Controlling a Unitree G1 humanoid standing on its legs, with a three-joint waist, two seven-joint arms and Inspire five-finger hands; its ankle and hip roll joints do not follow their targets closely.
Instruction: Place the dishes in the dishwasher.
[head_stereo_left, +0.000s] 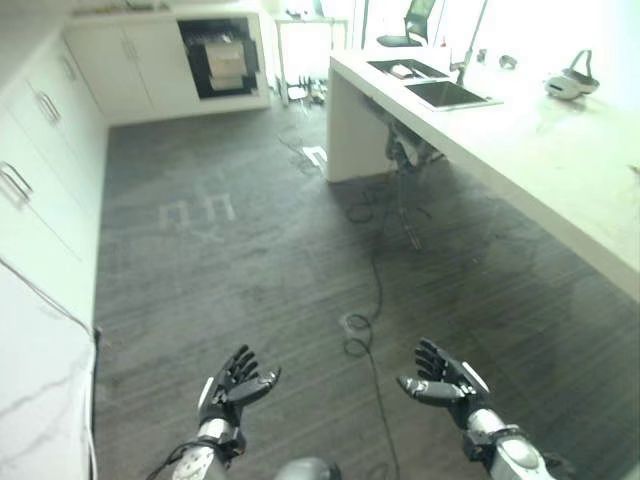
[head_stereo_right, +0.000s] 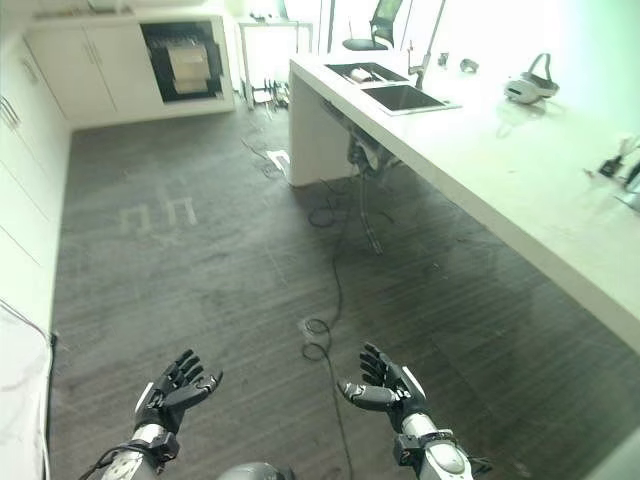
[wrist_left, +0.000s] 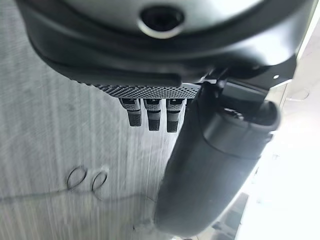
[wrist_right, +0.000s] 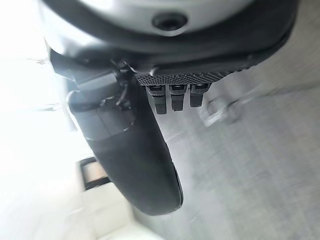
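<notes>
The dishwasher (head_stereo_left: 222, 57) stands open in the far wall's cabinets, a dark bay with a pale rack inside. My left hand (head_stereo_left: 232, 390) and right hand (head_stereo_left: 445, 385) hover high over the dark floor, palms facing each other, both open and empty. In the wrist views the left hand's thumb (wrist_left: 215, 170) and the right hand's thumb (wrist_right: 130, 150) stick out straight, with nothing held. A double sink (head_stereo_left: 445, 93) is set in the long white counter (head_stereo_left: 560, 170) on the right, and a small dish-like item (head_stereo_left: 402, 71) lies in its far basin.
White cabinets (head_stereo_left: 40, 150) line the left side. A white headset (head_stereo_left: 572, 80) lies on the counter, and small utensils (head_stereo_right: 615, 165) rest near its right edge. An office chair (head_stereo_left: 415, 25) stands far back. Tape marks (head_stereo_left: 195, 212) are on the floor.
</notes>
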